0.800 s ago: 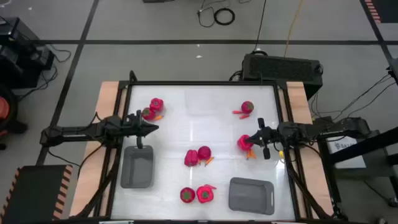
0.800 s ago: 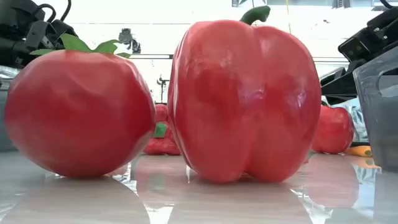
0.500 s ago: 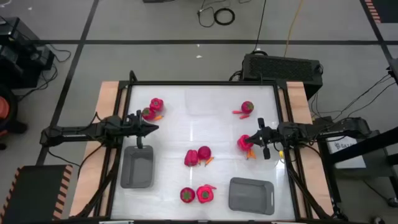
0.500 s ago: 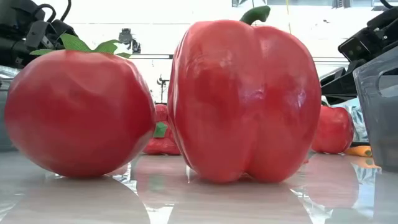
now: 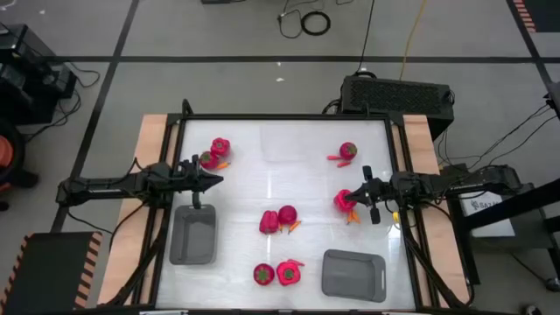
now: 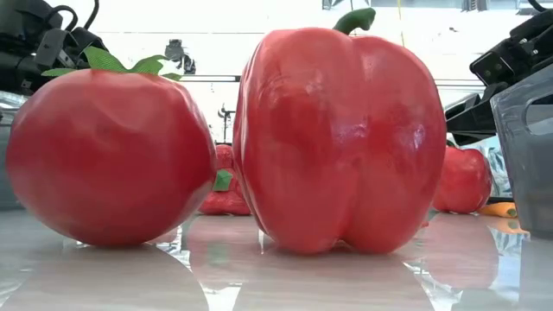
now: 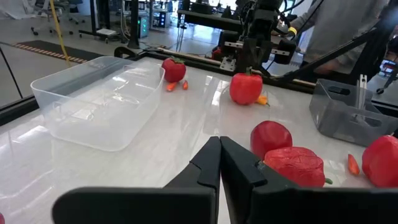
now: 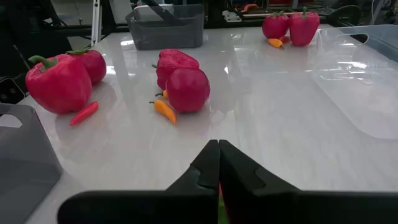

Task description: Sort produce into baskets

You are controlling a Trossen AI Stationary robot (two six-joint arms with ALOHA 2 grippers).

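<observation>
Red toy produce lies in small groups on the white table: a pepper and a tomato at the far left (image 5: 217,151), a tomato at the far right (image 5: 347,152), a pair in the middle (image 5: 278,219), a pair near the front edge (image 5: 276,274), and a pepper (image 5: 343,201) at the right. Two grey baskets stand at the near left (image 5: 194,234) and near right (image 5: 353,274). A clear tray (image 7: 99,99) sits at the far middle. My left gripper (image 5: 215,180) is shut over bare table at the left. My right gripper (image 5: 357,194) is shut just over the right pepper. My right gripper's shut fingers (image 8: 217,158) point level toward the table's left, right above the right pepper (image 7: 245,87). Only a sliver of red and green shows under them, and I cannot tell whether they touch it.
A black box (image 5: 398,92) stands beyond the table's far right corner. Small orange and red chili pieces (image 8: 163,109) lie beside the produce groups. In the low view the front tomato (image 6: 108,155) and pepper (image 6: 341,138) fill the picture.
</observation>
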